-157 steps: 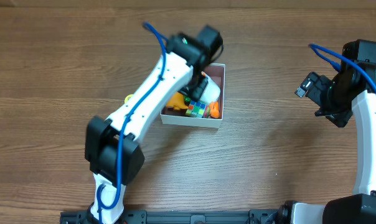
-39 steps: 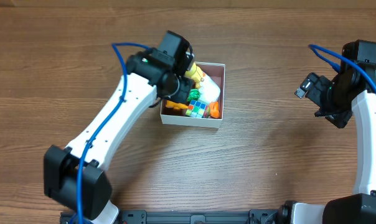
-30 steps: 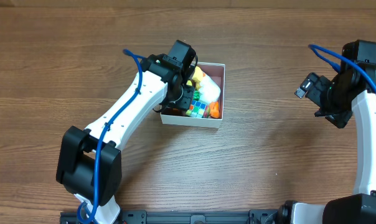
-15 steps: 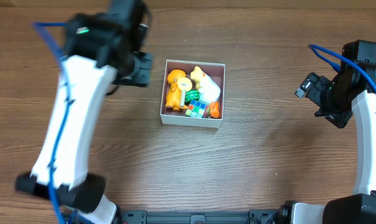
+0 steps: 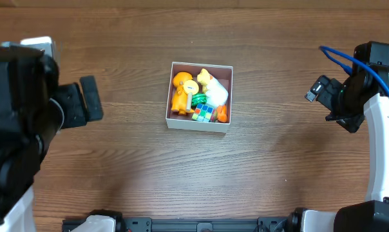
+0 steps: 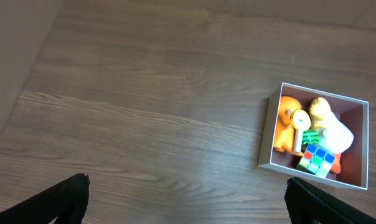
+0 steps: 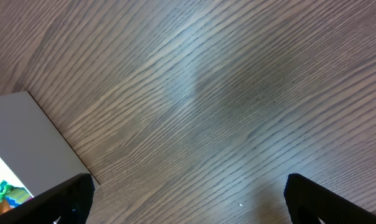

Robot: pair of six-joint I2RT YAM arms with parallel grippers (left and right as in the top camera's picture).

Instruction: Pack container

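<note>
The container [image 5: 226, 126], a square white-walled box with a pinkish-brown inside, sits at the table's middle. It holds an orange toy [image 5: 180, 90], a yellow and white toy [image 5: 212, 87], a green piece and a colour cube [image 5: 204, 113]. It also shows in the left wrist view [image 6: 356, 118], and its white wall shows in the right wrist view [image 7: 26, 130]. My left gripper [image 6: 187, 198] is open and empty, raised high at the far left, well away from the box. My right gripper [image 7: 187, 198] is open and empty above bare table right of the box.
The wooden table [image 5: 259, 167] surrounds the box. A grey surface beyond the table's edge [image 6: 14, 56] shows at the left of the left wrist view. My right arm [image 5: 375, 129] stands at the right edge.
My left arm has pulled away from the container, swinging left and rising toward the camera. The toys now lie uncovered in the box. The right arm has not moved.
</note>
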